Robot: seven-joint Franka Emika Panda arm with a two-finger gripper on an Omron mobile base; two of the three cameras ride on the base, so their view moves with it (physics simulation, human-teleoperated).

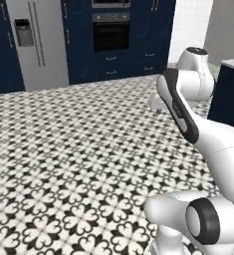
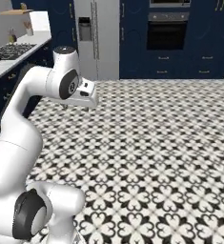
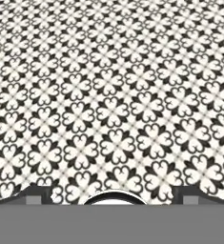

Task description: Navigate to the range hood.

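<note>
Base views: behind white jointed arm (image 1: 198, 129), facing navy cabinet wall with black built-in oven (image 1: 111, 35); shared patterned black-and-white tile floor (image 2: 156, 143). Hand view: close, downward over same floor

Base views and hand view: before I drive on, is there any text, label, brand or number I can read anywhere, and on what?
No readable text in any view.
Refrigerator: its dispenser panel shows no legible marking.
Wall oven: the control strip above the door is too small and blurred to read.
Countertop items at far left: too small to show any lettering.
Floor tiles: pattern only, no characters.
</note>
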